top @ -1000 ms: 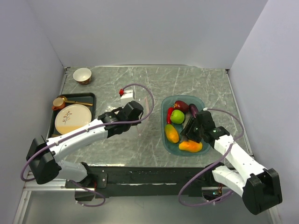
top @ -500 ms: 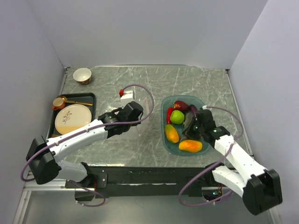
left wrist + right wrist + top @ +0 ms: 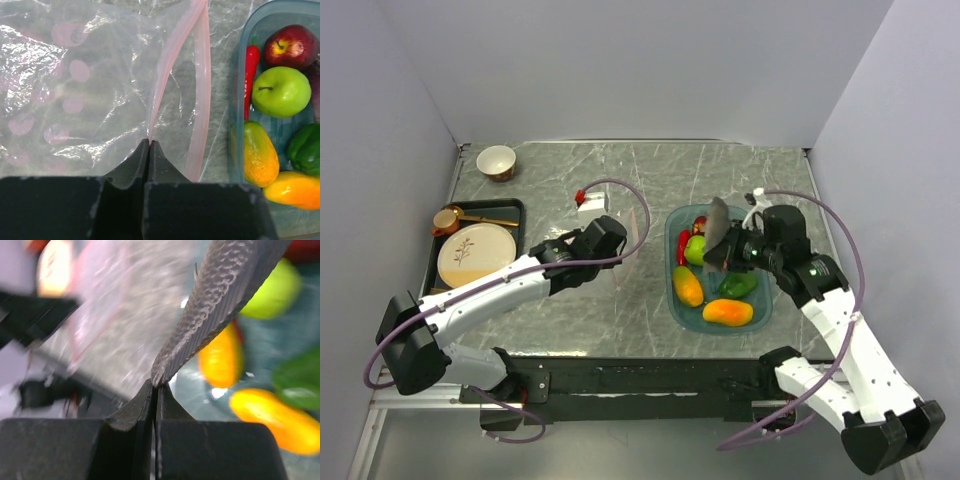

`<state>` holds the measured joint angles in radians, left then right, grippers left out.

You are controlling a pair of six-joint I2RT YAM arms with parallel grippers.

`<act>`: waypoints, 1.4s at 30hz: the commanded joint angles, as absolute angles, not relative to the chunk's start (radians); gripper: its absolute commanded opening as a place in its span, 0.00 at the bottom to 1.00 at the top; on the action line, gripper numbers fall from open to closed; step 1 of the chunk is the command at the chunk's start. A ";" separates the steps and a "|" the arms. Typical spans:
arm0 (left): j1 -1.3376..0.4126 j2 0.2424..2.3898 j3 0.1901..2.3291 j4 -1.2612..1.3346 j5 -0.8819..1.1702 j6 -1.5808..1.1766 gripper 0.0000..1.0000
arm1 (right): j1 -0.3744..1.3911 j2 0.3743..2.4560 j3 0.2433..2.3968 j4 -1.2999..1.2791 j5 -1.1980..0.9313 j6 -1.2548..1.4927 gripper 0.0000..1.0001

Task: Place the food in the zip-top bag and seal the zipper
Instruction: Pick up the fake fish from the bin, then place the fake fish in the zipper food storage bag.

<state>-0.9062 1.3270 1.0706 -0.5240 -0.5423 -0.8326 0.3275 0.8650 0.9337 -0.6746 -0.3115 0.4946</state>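
My left gripper (image 3: 149,143) is shut on the pink zipper strip (image 3: 165,75) of the clear zip-top bag (image 3: 75,90) and holds its mouth apart left of the teal tray (image 3: 673,296). My right gripper (image 3: 728,252) is shut on the end of a grey ribbed piece (image 3: 225,295) and holds it above the tray, pointing toward the back. In the tray lie a green apple (image 3: 280,91), a dark red apple (image 3: 291,46), a red chili (image 3: 250,70), a green pepper (image 3: 740,284) and two mangoes (image 3: 688,286) (image 3: 727,313). A sliver of purple eggplant (image 3: 316,75) shows at the frame edge.
A black tray at the left holds a patterned plate (image 3: 476,254) and a small orange cup (image 3: 446,220). A white bowl (image 3: 496,161) sits in the back left corner. A white block with a red tip (image 3: 588,205) is mounted on my left arm. Grey walls enclose the table.
My right gripper shut on the grey ribbed piece and lifted it out of the tray, up and leftward, which uncovered the green pepper. The left arm and bag have stayed put.
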 commanded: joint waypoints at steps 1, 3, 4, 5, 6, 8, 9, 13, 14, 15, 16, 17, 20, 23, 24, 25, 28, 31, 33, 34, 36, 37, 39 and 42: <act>-0.902 1.330 1.126 -0.520 -0.543 -0.831 0.01 | 0.327 0.922 0.996 -0.649 -0.639 0.356 0.00; -0.902 1.330 1.132 -0.526 -0.548 -0.838 0.01 | 0.327 0.934 0.996 -0.643 -0.688 0.318 0.00; -0.902 1.325 1.134 -0.529 -0.549 -0.839 0.01 | 0.328 0.940 0.999 -0.643 -0.740 0.305 0.00; -0.903 1.324 1.134 -0.528 -0.551 -0.841 0.01 | 0.328 0.948 1.006 -0.650 -0.770 0.290 0.00; -0.902 1.322 1.129 -0.526 -0.551 -0.841 0.01 | 0.330 0.960 1.011 -0.667 -0.799 0.260 0.00; -0.902 1.322 1.129 -0.522 -0.554 -0.842 0.01 | 0.334 0.972 1.023 -0.679 -0.851 0.242 0.00; -0.903 1.325 1.132 -0.523 -0.552 -0.844 0.01 | 0.337 0.980 1.023 -0.686 -0.860 0.235 0.00; -0.902 1.344 1.132 -0.520 -0.551 -0.845 0.01 | 0.370 0.997 0.996 -0.647 -0.940 0.247 0.00; -0.903 1.345 1.131 -0.514 -0.548 -0.845 0.01 | 0.380 1.005 0.993 -0.643 -0.952 0.250 0.00; -0.904 1.339 1.126 -0.508 -0.539 -0.842 0.01 | 0.388 1.028 0.991 -0.644 -0.960 0.244 0.00; -0.904 1.335 1.117 -0.503 -0.535 -0.841 0.01 | 0.415 1.038 0.980 -0.640 -0.962 0.248 0.00; -0.904 1.332 1.112 -0.499 -0.534 -0.842 0.01 | 0.429 1.051 0.971 -0.611 -0.957 0.264 0.00; -0.904 1.315 1.098 -0.482 -0.529 -0.838 0.01 | 0.472 1.093 0.951 -0.578 -0.959 0.281 0.00; -0.902 1.302 1.092 -0.469 -0.519 -0.825 0.01 | 0.502 1.129 0.940 -0.530 -0.966 0.307 0.00; -0.903 1.302 1.091 -0.465 -0.515 -0.818 0.01 | 0.505 1.137 0.940 -0.513 -0.986 0.311 0.00; -0.905 1.299 1.091 -0.463 -0.511 -0.812 0.01 | 0.506 1.143 0.937 -0.494 -0.998 0.319 0.00; -0.916 1.269 1.051 -0.425 -0.493 -0.755 0.01 | 0.508 1.172 0.934 -0.428 -1.028 0.351 0.00; -0.914 1.230 1.008 -0.405 -0.459 -0.713 0.01 | 0.506 1.226 0.946 -0.431 -1.043 0.341 0.00; -0.916 1.203 0.986 -0.388 -0.416 -0.690 0.01 | 0.506 1.258 0.950 -0.408 -1.060 0.345 0.00; -0.914 1.195 0.964 -0.371 -0.401 -0.687 0.01 | 0.506 1.270 0.954 -0.405 -1.071 0.344 0.00; -0.916 1.164 0.933 -0.342 -0.358 -0.680 0.01 | 0.506 1.314 0.974 -0.423 -1.066 0.330 0.00; -0.917 1.157 0.924 -0.331 -0.345 -0.673 0.01 | 0.508 1.339 0.979 -0.425 -1.057 0.333 0.00; -0.920 1.137 0.908 -0.301 -0.321 -0.669 0.01 | 0.508 1.365 0.991 -0.404 -1.065 0.347 0.00; -0.928 1.134 0.910 -0.279 -0.290 -0.649 0.01 | 0.506 1.407 1.000 -0.325 -1.071 0.409 0.00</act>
